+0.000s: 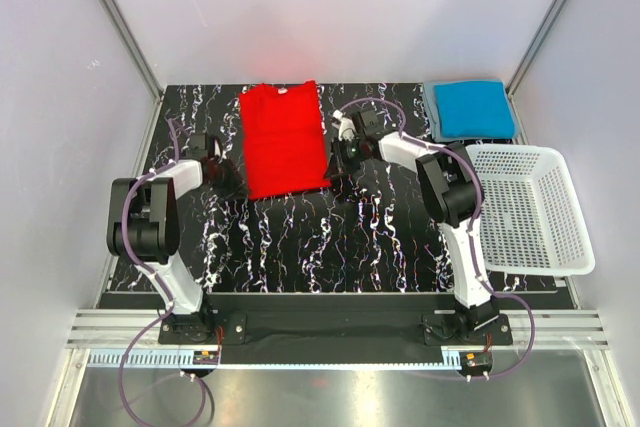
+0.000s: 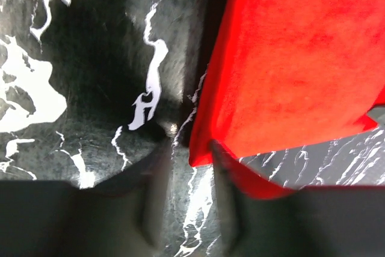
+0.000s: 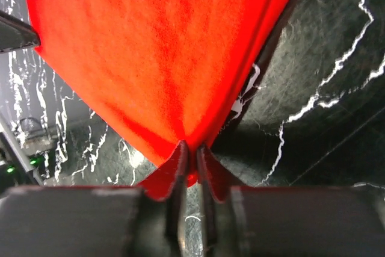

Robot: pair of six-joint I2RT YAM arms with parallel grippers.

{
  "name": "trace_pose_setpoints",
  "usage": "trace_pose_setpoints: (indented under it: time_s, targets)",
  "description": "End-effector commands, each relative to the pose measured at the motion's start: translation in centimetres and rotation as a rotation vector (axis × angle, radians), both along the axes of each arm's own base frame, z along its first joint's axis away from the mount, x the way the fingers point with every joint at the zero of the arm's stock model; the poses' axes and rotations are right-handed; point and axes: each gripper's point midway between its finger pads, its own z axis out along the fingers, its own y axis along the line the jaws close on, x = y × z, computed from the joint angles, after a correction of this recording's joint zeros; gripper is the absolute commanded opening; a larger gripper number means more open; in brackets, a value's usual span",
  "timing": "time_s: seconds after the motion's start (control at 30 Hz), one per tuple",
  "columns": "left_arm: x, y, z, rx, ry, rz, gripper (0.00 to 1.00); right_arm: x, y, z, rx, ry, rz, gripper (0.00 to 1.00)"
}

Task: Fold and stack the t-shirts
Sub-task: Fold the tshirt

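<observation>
- Gripping looks uneven, and that is the main risk. The left fingers (image 2: 157, 179) stand apart at the near left edge of the red t-shirt (image 2: 301, 58), with bare worktop (image 1: 300, 237) showing between them. The hem touches one finger, but I judge it not caught.
- The right fingers (image 3: 177, 185) are pressed together on the shirt's right edge, with the cloth bunched into a peak between them.
- If only that side lifts, the shirt would likely drag and twist across the worktop rather than fold square. The left fingers shutting on nothing would cause exactly this.
- So thin a pinch of soft cloth may also slip out partway through a lift and drop the fold crooked.
- The red t-shirt lies flat between the two arms as a narrow rectangle, collar at the far end.
- The white basket (image 1: 530, 149) sits well apart on the right, so a collision seems unlikely.
- In the far right corner the blue t-shirt (image 1: 473, 107) rests folded on the grey-blue t-shirt (image 1: 431, 112). A lopsided red fold would sit badly on that stack and could push it askew.
</observation>
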Motion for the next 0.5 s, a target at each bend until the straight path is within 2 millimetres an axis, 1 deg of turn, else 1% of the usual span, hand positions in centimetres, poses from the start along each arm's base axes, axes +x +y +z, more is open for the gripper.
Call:
trace_pose_setpoints:
  time_s: [0.0,0.07,0.1,0.17,0.2,0.27,0.3,0.33,0.37,0.4,0.43,0.47]
  targets:
    - [-0.2,0.2,-1.0,0.021,0.004,-0.002,0.2,-0.8,-0.5,1.1,-0.037,-0.059,-0.007,0.12]
    - [-0.6,0.4,-1.1,0.031,0.019,-0.002,0.11,-1.0,-1.1,1.3,-0.058,-0.074,-0.018,0.08]
    - [-1.2,-0.5,-1.2,0.032,0.026,-0.028,0.0,-1.5,-1.6,1.7,-0.069,-0.081,-0.021,0.06]
    - [-1.4,-0.9,-0.6,0.033,0.017,-0.033,0.0,-2.0,-2.1,2.1,-0.079,-0.089,-0.023,0.04]
    - [-1.8,-1.1,-0.5,0.031,0.02,-0.039,0.0,-2.6,-2.5,2.2,-0.083,-0.088,-0.026,0.03]
    - [-2.8,-1.1,-0.1,0.057,0.022,-0.043,0.0,-3.2,-3.0,2.2,-0.097,-0.084,-0.036,0.01]
    - [-3.6,-1.0,-0.4,0.075,0.035,-0.04,0.0,-4.1,-3.4,2.1,-0.1,-0.065,-0.044,0.01]
    - [-3.9,-1.0,0.1,0.075,0.024,-0.038,0.0,-4.6,-3.6,2.1,-0.098,-0.056,-0.044,0.02]
    - [-4.4,-1.0,0.2,0.072,0.023,-0.038,0.0,-5.2,-3.8,2.0,-0.1,-0.044,-0.046,0.04]
    - [-5.4,-1.4,-0.3,0.059,0.039,-0.05,0.0,-6.0,-4.5,1.6,-0.116,-0.032,-0.069,0.06]
    - [-5.8,-1.7,-0.1,0.045,0.035,-0.053,0.0,-6.5,-4.8,1.5,-0.122,-0.022,-0.081,0.08]
    - [-6.3,-2.1,-0.1,0.029,0.04,-0.063,0.03,-7.1,-5.1,1.3,-0.125,-0.01,-0.088,0.08]
